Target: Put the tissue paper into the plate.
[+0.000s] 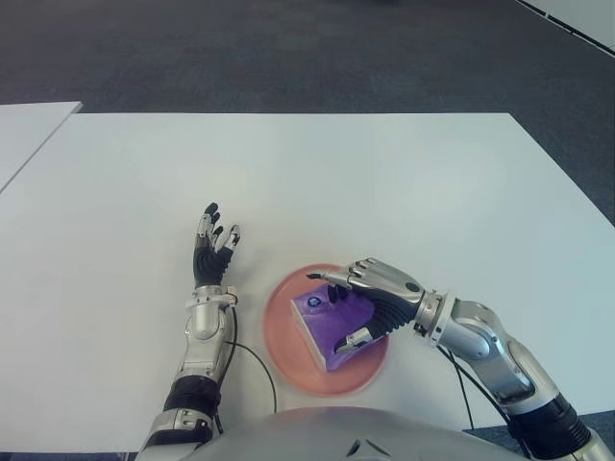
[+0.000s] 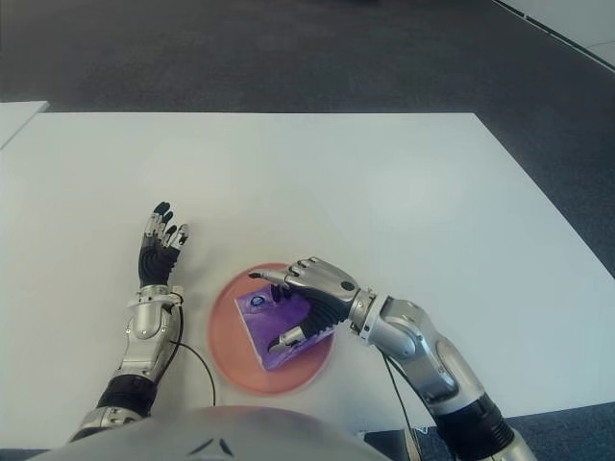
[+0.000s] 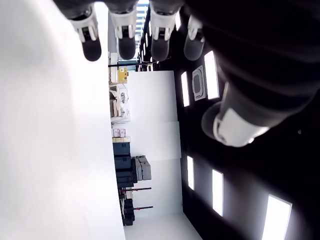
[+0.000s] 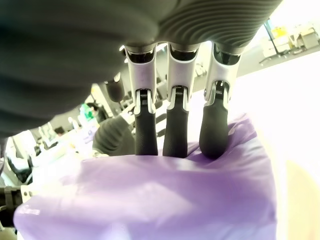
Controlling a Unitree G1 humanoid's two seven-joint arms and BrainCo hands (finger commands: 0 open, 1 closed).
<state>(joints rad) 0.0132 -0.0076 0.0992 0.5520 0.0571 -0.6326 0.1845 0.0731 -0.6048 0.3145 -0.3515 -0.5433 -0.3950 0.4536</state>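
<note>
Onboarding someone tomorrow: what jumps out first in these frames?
The purple plastic-wrapped tissue pack lying in the round pink plate near the front edge of the white table, with the right hand draped over it and its fingers pressed on the wrap. Beside the plate, on its left, the left hand shows with fingers spread, holding nothing.

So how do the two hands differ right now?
The right hand rests on the purple tissue pack over the pink plate; the left hand holds nothing. The right hand's fingers press on the pack; the left hand's are spread, left of the plate. Both show above the white table.
</note>
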